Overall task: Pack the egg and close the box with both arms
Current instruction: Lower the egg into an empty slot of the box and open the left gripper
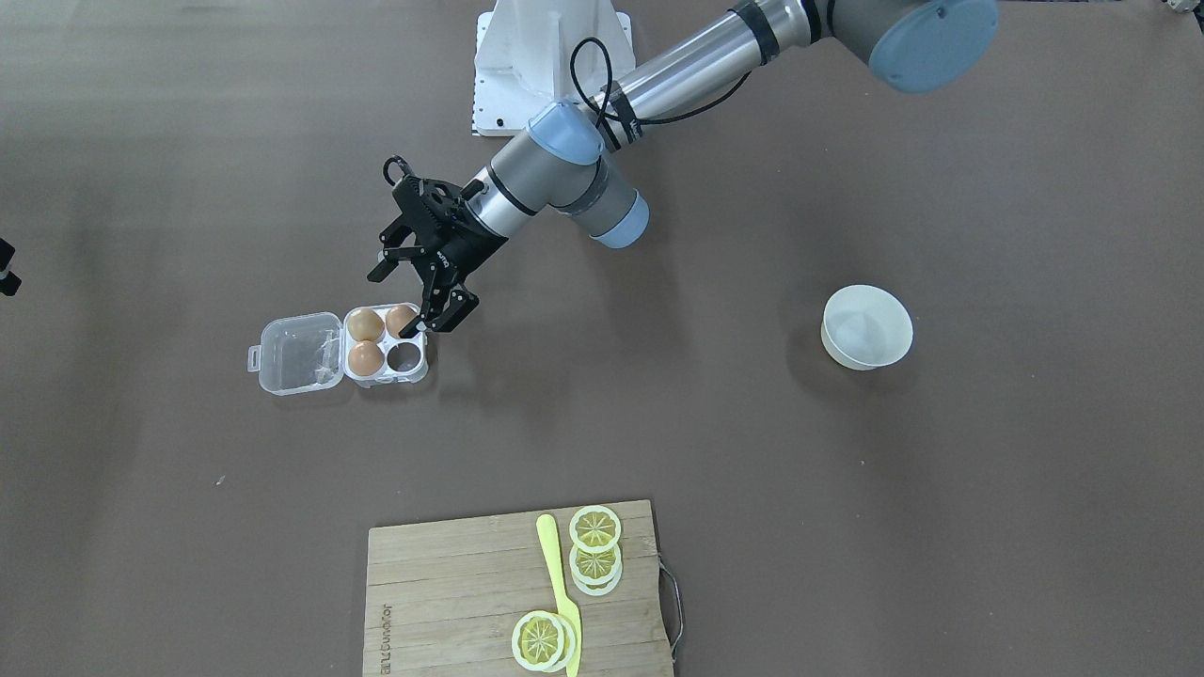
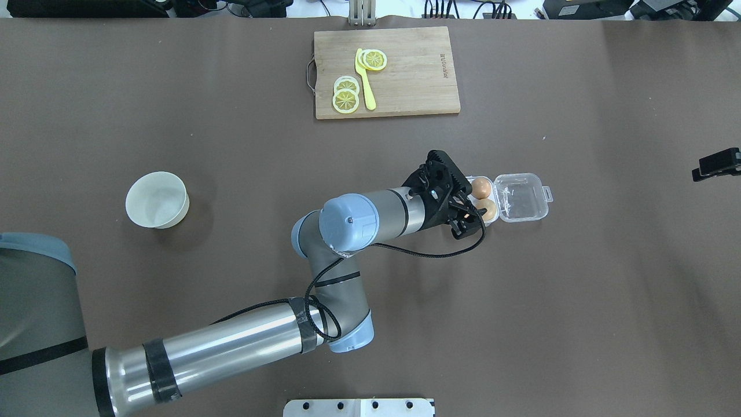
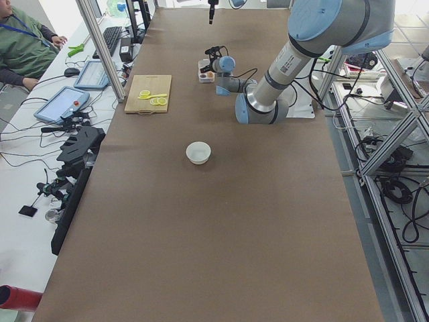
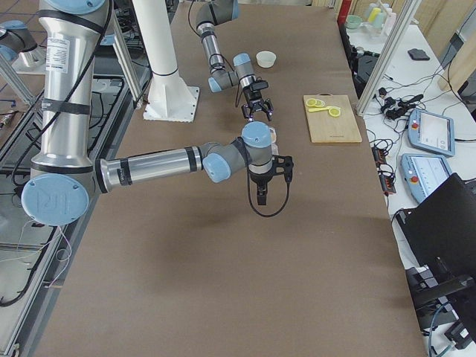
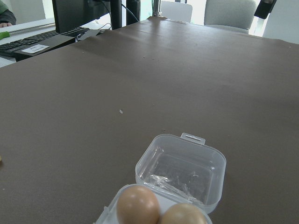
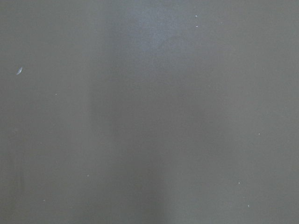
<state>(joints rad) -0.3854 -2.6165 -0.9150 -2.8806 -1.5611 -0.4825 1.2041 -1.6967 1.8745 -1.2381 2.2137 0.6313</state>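
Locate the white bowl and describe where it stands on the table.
In the overhead view the white bowl stands alone on the left half of the table, the robot's left side, well left of the egg carton.

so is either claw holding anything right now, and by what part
Nothing looks held. The left claw is spread open over the box, one fingertip beside the egg resting in its cup. The right claw shows nothing in it.

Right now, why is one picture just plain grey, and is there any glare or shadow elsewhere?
Right wrist view: only bare table, a few specks. Left wrist view: glints on the clear lid; eggs cut off at the bottom. Front-facing view: soft shadow beside the bowl.
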